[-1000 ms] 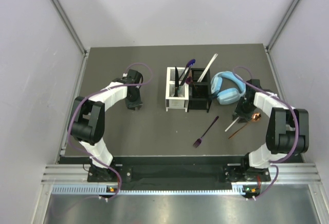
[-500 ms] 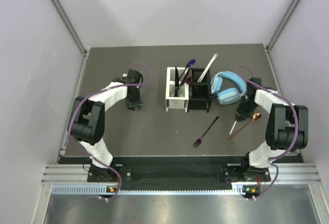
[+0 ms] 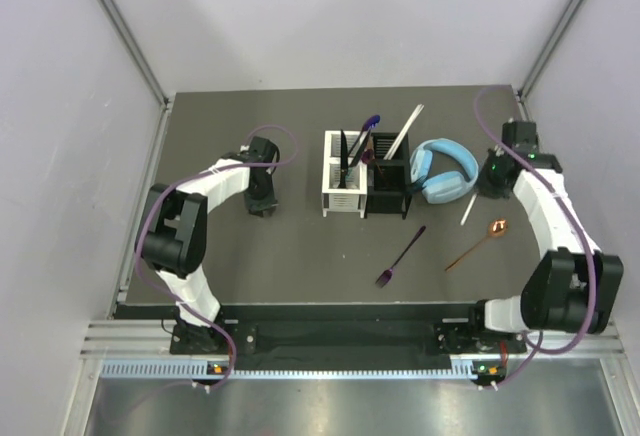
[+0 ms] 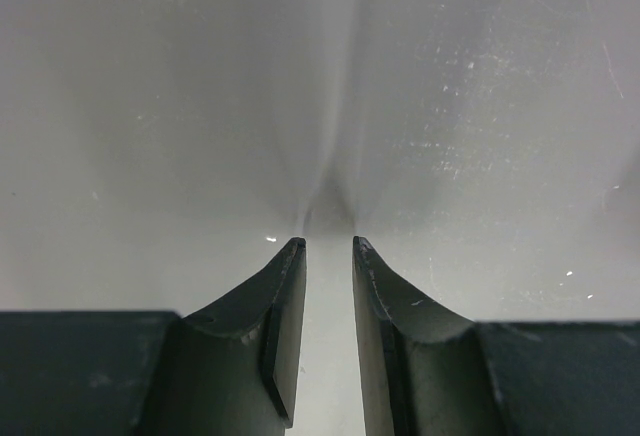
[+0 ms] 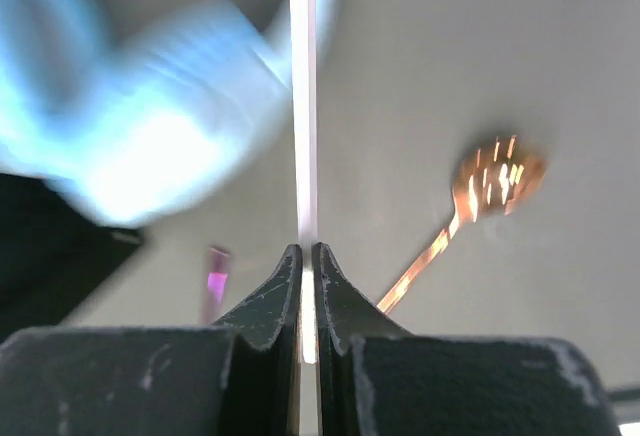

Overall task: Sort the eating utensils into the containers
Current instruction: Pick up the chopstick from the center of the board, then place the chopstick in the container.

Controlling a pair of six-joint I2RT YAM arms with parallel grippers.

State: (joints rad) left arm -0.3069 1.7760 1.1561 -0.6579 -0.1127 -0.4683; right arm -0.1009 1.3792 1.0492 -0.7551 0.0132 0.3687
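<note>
Right gripper (image 5: 308, 251): jaws closed tight on a thin white stick (image 5: 303, 106), which runs straight out past the fingertips. Seen from above, this gripper (image 3: 492, 178) stands at 3 o'clock on the table (image 3: 300, 256), just beside the light-blue headphones (image 3: 440, 171). The stick (image 3: 467, 210) slants from it toward 7 o'clock. Whether its far end touches the table cannot be told.

Left gripper (image 4: 329, 246): jaws set narrow, with nothing between them. It hangs at 9 o'clock (image 3: 262, 201), apart from the caddies.

White caddy (image 3: 342, 201) and black caddy (image 3: 385, 203): touching side by side at table centre, utensils standing in both.

Loose on the table: a purple fork (image 3: 400, 256) at 5 o'clock of the caddies and a copper spoon (image 3: 478, 244) at 4 o'clock.
</note>
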